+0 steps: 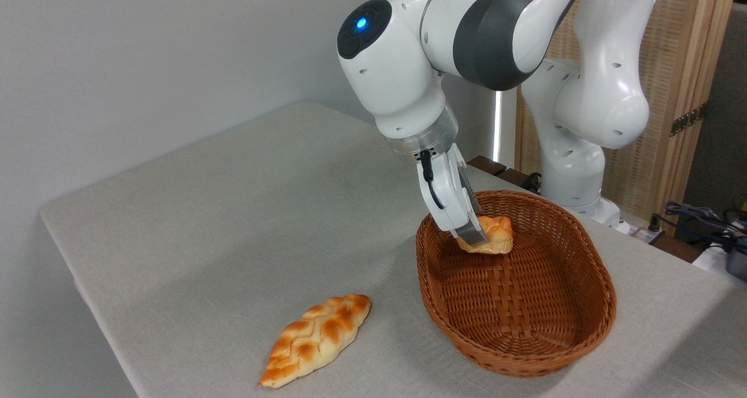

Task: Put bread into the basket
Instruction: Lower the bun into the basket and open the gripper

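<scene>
Nearest lies a braided loaf (316, 339); fingers (475, 230) open around the bread (493, 236) inside the basket (525, 351), so releasing seems under way.

Two breads are counted: one round bun (489, 234) inside the single wicker basket (519, 351), and one braided loaf (315, 339) left of that basket. One robot arm (443, 48) is seen.

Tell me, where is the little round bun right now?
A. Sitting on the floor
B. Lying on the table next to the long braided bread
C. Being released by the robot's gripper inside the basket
C: the gripper is opening around the bun, releasing it inside the basket, not on the table.
</scene>
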Robot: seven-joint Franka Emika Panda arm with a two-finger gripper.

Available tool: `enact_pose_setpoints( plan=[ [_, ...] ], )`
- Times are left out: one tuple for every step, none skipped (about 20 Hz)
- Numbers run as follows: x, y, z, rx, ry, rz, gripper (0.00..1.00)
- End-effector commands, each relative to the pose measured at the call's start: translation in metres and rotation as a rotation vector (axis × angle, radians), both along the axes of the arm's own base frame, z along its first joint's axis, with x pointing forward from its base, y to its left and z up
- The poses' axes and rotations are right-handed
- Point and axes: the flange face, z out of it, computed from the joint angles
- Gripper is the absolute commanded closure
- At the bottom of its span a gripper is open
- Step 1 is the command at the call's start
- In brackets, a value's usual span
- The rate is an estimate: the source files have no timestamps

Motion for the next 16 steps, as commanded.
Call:
enact_pose_setpoints(
  plan=[
    [0.001, 0.003, 0.004, 0.008, -0.013, -0.014, 0.33],
    [0.001, 0.002, 0.005, 0.008, -0.016, -0.014, 0.33],
    [0.001, 0.002, 0.005, 0.011, -0.02, -0.011, 0.33],
    [0.001, 0.001, 0.005, 0.012, -0.019, -0.012, 0.33],
    [0.002, -0.001, 0.005, 0.012, -0.02, -0.017, 0.33],
    [0.002, -0.002, 0.005, 0.013, -0.024, -0.017, 0.33],
    [0.002, -0.002, 0.006, 0.013, -0.028, -0.018, 0.33],
    [0.003, -0.004, 0.005, 0.014, -0.029, -0.021, 0.33],
    [0.004, -0.005, 0.006, 0.014, -0.038, -0.022, 0.33],
    [0.006, -0.01, 0.007, 0.015, -0.048, -0.034, 0.33],
    [0.008, -0.013, 0.009, 0.016, -0.059, -0.039, 0.33],
    [0.01, -0.014, 0.013, 0.015, -0.072, -0.039, 0.33],
    [0.012, -0.018, 0.017, 0.015, -0.083, -0.045, 0.33],
    [0.015, -0.02, 0.022, 0.015, -0.099, -0.047, 0.32],
    [0.018, -0.02, 0.029, 0.016, -0.119, -0.036, 0.32],
    [0.021, -0.023, 0.037, 0.019, -0.138, -0.034, 0.3]
  ],
)
